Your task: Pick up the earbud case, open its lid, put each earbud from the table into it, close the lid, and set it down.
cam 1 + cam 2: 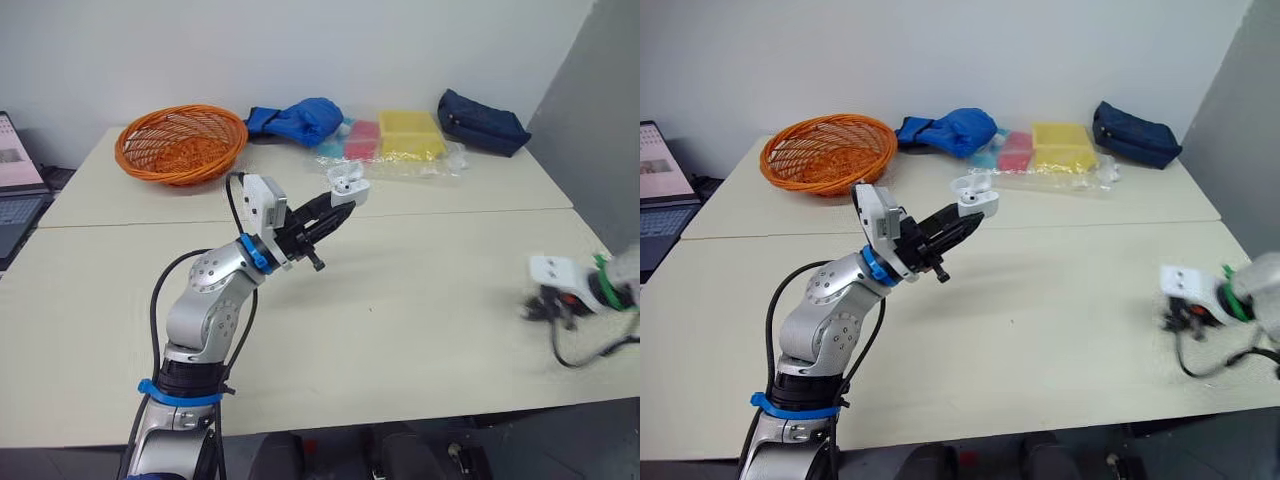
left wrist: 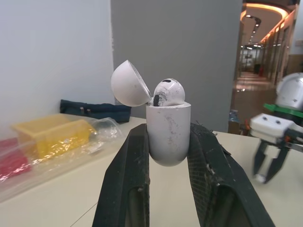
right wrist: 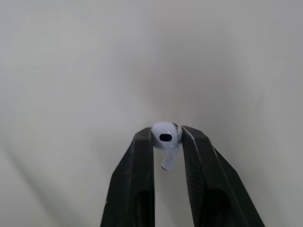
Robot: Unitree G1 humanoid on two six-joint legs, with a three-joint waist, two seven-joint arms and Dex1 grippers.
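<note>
My left gripper (image 1: 338, 207) is raised above the middle of the table, shut on the white earbud case (image 1: 349, 188). The case stands upright between the fingers (image 2: 134, 161); its lid (image 2: 129, 84) is tipped open. One white earbud (image 2: 168, 92) sits in the case, its head poking out of the top. Far to the right, low over the table, my right gripper (image 1: 542, 306) is shut on the second white earbud (image 3: 165, 137), which is pinched by its head with the stem hanging down.
An orange basket (image 1: 180, 143) stands at the back left of the table. A blue cloth (image 1: 300, 120), red and yellow boxes in a plastic bag (image 1: 410, 138) and a dark blue pouch (image 1: 482, 122) line the back. A laptop (image 1: 15, 185) is at the far left.
</note>
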